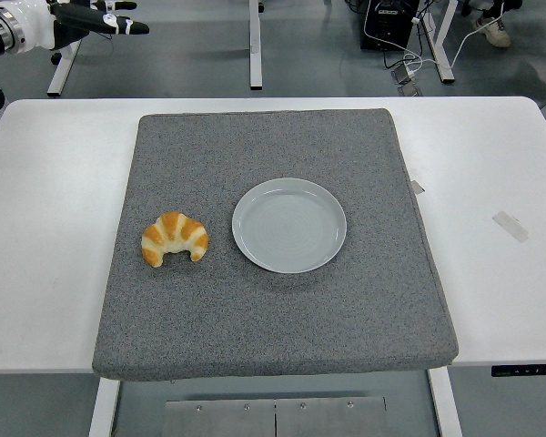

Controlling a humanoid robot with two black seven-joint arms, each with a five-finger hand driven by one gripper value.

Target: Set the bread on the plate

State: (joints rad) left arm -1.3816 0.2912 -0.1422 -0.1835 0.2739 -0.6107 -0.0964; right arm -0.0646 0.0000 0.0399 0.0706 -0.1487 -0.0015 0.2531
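A golden croissant lies on the grey mat, left of a pale round plate that has nothing on it. My left hand is at the top left corner of the head view, high and far from the croissant, its fingers stretched out straight and holding nothing. The right arm does not show.
The mat covers the middle of the white table. A strip of tape sits on the table at the right. Desk legs and a black box with cables stand on the floor beyond the far edge.
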